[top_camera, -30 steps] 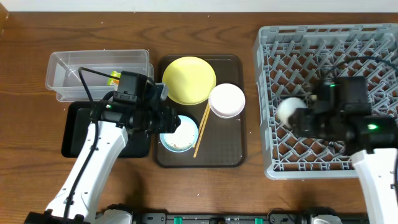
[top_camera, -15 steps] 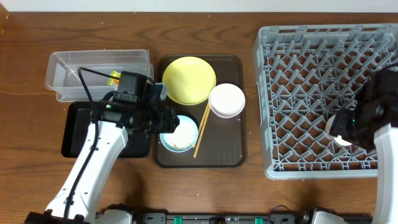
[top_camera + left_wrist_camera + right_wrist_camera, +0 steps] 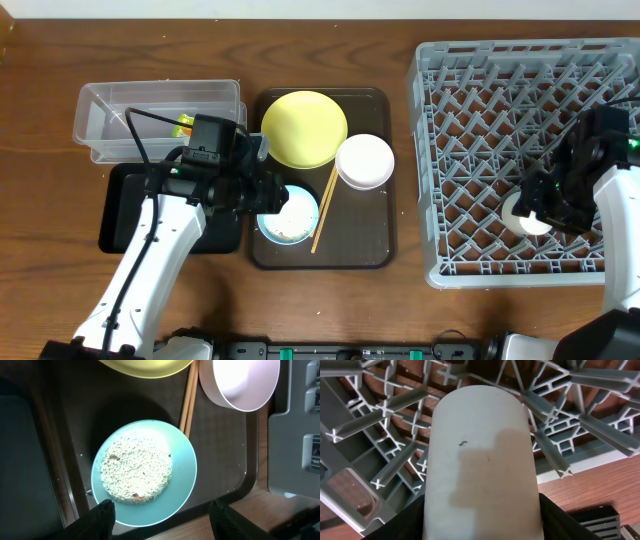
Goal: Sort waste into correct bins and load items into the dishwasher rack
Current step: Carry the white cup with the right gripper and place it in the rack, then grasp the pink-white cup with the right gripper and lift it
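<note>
right fingers: the right gripper is closed on the white cup, which fills the gap between the fingers.
cup location: over the lower-middle part of the dishwasher rack, above the lattice floor. Can't tell if it touches the grid yet.
left fingers: the left gripper is spread wide with nothing in it. It hovers at the upper-left edge of the light-blue bowl.
bowl location: on the brown tray, with a heap of rice in the middle. The chopsticks lie right against its rim.
rest of load: the yellow plate and white bowl are on the same tray, not racked.
bins: the clear tub holds the wrapper. The black tray is partly under the left arm.
risk 1: the cup looks side-on in the grip, so if let go above the grid it may roll or wedge in a lattice cell.
risk 2: a one-sided rim pinch would tilt the bowl and spill rice onto the tray or desk.
risk 3: a finger closing on the rim could catch the chopsticks and drag them.
risk 4: the arm's swing to the bins runs close to the tub wall, so a knock is possible.
</note>
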Available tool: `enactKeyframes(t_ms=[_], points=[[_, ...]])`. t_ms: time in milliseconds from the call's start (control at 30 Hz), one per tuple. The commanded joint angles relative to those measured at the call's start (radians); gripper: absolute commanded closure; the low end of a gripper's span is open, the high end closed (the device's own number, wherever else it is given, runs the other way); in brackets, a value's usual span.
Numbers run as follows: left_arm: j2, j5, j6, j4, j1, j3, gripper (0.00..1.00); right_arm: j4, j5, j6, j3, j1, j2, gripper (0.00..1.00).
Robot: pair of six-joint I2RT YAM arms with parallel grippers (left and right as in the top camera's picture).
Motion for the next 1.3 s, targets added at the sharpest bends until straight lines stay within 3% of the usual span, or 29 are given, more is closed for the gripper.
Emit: enactKeyframes(t_ms=[0,100,200,367,567,800,933,1067,1267], points=[[-0.010,-0.008,0.016,-0.003,0.001,0.003,0.37,-0.002,0.005,-0.015,-0.002,-0.006,0.006,0.94],[-0.010,-0.008,0.016,-0.003,0.001,0.003,0.37,0.003,0.018,-0.015,-0.017,-0.006,0.006,0.84],[-0.010,-0.008,0.016,-0.003,0.001,0.003,0.37,0.003,0.019,-0.016,-0.021,-0.006,0.006,0.39],[-0.010,-0.008,0.016,-0.003,0.001,0.003,0.37,0.022,0.019,-0.016,-0.021,-0.006,0.006,0.21],[-0.010,-0.020,0.016,-0.026,0.002,0.003,0.36,0.038,0.010,-0.016,-0.016,-0.006,0.004,0.21],[-0.010,-0.207,-0.052,-0.111,0.002,0.003,0.25,0.094,-0.204,-0.114,0.065,0.039,-0.014,0.23],[-0.015,-0.235,-0.070,-0.141,0.013,0.003,0.24,0.201,-0.343,-0.117,0.089,0.134,-0.019,0.23],[-0.044,-0.305,-0.142,-0.154,0.053,0.003,0.21,0.323,-0.362,-0.117,0.088,0.280,-0.014,0.25],[-0.120,-0.304,-0.146,-0.164,0.137,0.003,0.19,0.494,-0.168,-0.055,0.087,0.503,0.016,0.26]])
